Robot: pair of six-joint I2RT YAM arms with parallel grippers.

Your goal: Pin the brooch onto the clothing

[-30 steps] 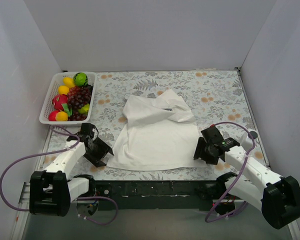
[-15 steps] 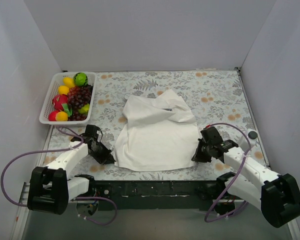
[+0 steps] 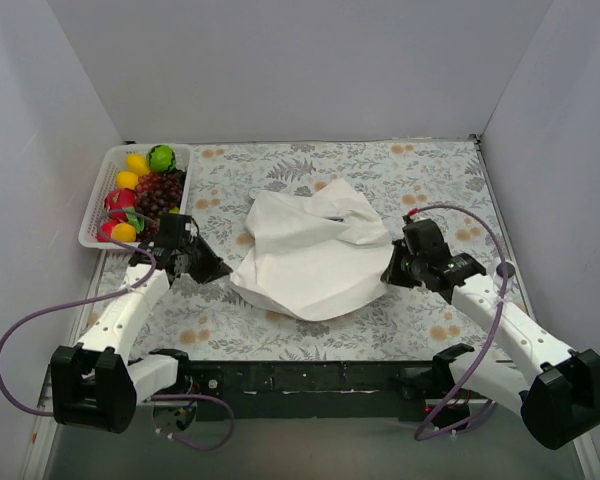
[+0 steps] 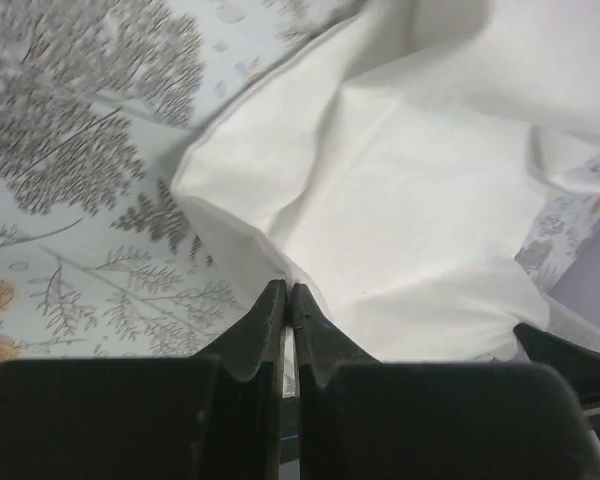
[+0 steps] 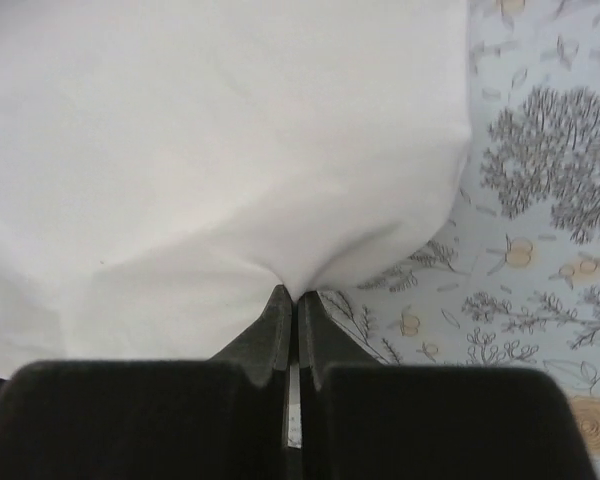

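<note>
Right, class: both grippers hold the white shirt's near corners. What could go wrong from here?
The left gripper and right gripper each pinch just an edge fold of the white fabric T-shirt; it may slip out. The left gripper is also near the white plastic fruit basket and could bump it.

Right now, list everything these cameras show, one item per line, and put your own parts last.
white short-sleeved T-shirt: one, white, crumpled at the table's centre, its near edge pinched at both corners
brooch: none visible in any view
grey floral-patterned cloth: one, grey with orange spots, covering the tabletop
white plastic basket: one, white, far left corner
fruit: several pieces, yellow, green, red and dark purple, inside the basket
purple cables: two, purple, one looping off each arm
left gripper: one, black, shut on the T-shirt's near left corner
right gripper: one, black, shut on the T-shirt's near right corner
</note>
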